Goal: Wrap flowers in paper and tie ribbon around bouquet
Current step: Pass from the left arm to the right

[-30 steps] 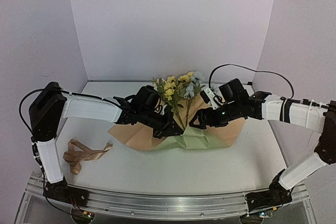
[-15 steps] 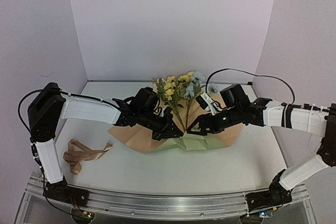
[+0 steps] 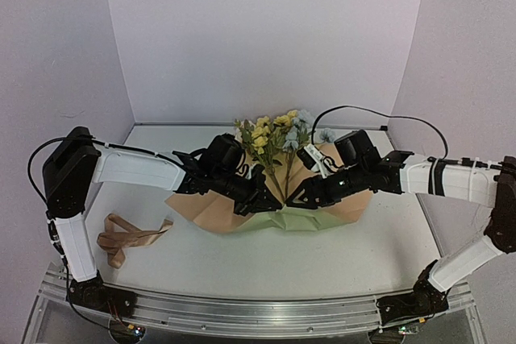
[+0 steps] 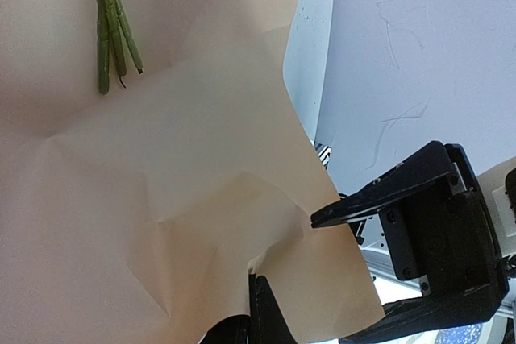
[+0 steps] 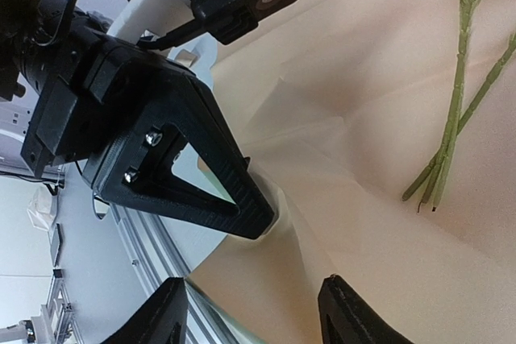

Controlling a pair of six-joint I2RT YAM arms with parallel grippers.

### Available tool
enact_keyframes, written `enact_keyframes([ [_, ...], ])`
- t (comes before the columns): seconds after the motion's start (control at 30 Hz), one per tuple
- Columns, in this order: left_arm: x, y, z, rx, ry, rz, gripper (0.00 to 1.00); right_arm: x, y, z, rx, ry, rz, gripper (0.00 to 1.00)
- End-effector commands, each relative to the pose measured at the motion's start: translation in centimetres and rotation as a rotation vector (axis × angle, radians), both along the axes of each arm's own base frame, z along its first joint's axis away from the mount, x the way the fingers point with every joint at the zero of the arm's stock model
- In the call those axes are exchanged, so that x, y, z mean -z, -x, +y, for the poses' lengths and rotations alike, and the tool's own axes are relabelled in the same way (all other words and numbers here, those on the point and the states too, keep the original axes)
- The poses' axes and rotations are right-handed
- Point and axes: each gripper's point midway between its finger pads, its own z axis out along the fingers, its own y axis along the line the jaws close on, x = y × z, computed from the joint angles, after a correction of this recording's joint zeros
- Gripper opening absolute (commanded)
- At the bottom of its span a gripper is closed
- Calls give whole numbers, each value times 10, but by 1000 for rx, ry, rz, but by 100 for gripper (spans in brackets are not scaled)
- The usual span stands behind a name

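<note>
Nearest me, at about 8 o'clock on the desk [image 3: 322,263], the ribbon [image 3: 125,239] lies in loose tan loops. It is well apart from everything else, and neither arm touches it.

Further in, around the middle of the desk, the paper [image 3: 201,209] lies with its tan face up. A strip of its olive-green face shows along the near edge, at the sheet's 6 o'clock. My two hands meet over that near edge.

My left hand [image 3: 272,201] reaches in from 9 o'clock. Its fingers are pressed together on the paper, and the right wrist view shows the tips nipping a ridge of tan sheet that lifts toward them.

My right hand [image 3: 293,197] reaches in from 3 o'clock, just beside the left one, the two nearly tip to tip. Its fingers are spread, one on each side of the paper's near corner, with nothing clamped between them. I cannot tell whether either finger touches the sheet.

Beyond the hands, the flowers [image 3: 270,130] lie along the middle of the paper. Their thin green stems [image 5: 451,134] point toward 6 o'clock, the cut ends resting on the tan face just past the pinched fold. The yellow and pale blue blooms sit at the 12 o'clock end, over the sheet's far edge.
</note>
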Motion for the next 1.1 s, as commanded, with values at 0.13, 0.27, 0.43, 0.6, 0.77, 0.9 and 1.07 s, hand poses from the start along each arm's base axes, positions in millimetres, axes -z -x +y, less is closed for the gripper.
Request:
enact_keyframes([
  [0.13,-24,2,-4,10,62,-14,2,-30,-4,10,-37,-63,-81,58],
  [0.27,-25,2,-5,11,64,-8,2,-29,-4,11,-46,-63,-79,47],
  [0.43,-23,3,-6,13,62,-1,2,-29,-4,9,-39,-56,-86,31],
  [0.6,-23,3,-6,14,64,2,2,-28,-5,7,-25,-48,-95,3],
  [0.77,-29,7,0,20,60,-15,24,-27,-12,3,16,-28,-118,0],
  [0.9,-48,16,15,52,42,-88,42,-31,-16,-1,56,-15,-157,0],
  [1.07,-77,18,38,56,75,-183,56,-33,-14,0,68,-6,-183,0],
])
